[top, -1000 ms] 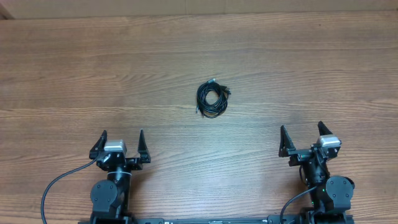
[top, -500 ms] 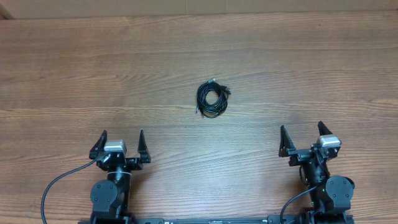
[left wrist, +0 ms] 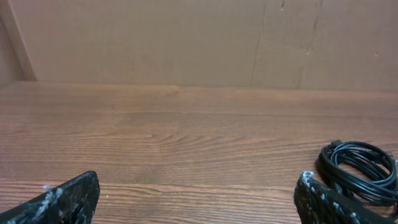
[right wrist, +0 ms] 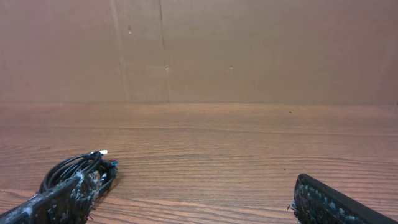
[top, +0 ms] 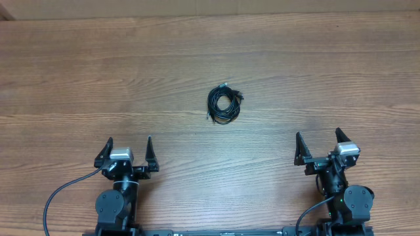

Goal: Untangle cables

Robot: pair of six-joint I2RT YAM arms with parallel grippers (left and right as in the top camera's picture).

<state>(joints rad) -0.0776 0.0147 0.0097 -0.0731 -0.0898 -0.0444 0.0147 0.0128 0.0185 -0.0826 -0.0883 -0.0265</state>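
Overhead, we see the black cables (top: 224, 104) coiled in one tangled bundle near the middle of the wooden surface (top: 328, 65), well apart from both arms. Our left gripper (top: 128, 139) and right gripper (top: 317, 132) sit near the surface's front edge, jaws spread wide, gripping nothing and touching no cable. Our left wrist view shows the cables ahead to the right; our right wrist view shows them ahead to the left.
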